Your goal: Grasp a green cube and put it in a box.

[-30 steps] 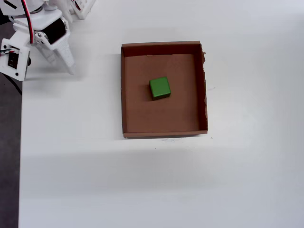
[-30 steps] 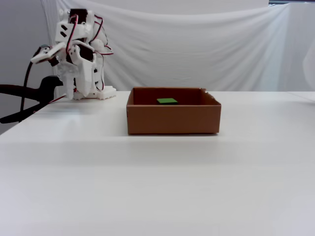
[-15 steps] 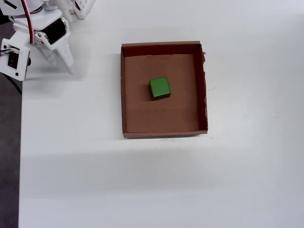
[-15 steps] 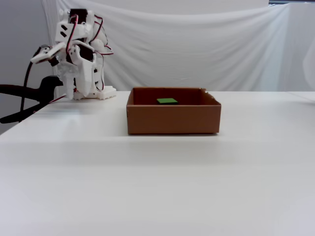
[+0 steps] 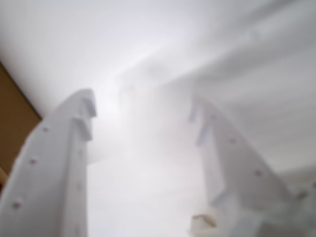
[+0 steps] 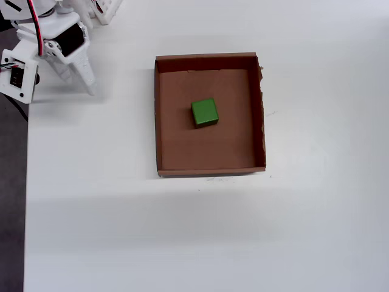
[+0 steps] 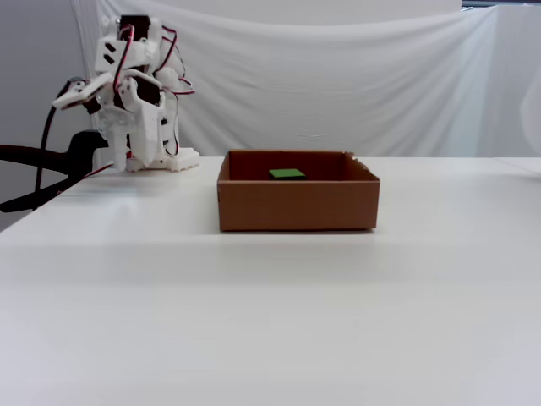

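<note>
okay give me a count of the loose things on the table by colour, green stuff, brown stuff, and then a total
Green: 1, the green cube, lying inside the box.
Brown: 1, the box, a cardboard tray on the white table.
Total: 2.
The claw is open and empty, off to the left of the box in the overhead view.

The white plastic arm [image 7: 135,101] with red wiring is sitting folded back on itself, its white two-fingered pincer [image 6: 85,85] pointing downward. In the wrist view the pincer [image 5: 143,111] is holding its two fingers [image 5: 59,163] parted, with only blurred white between them and nothing gripped.
</note>
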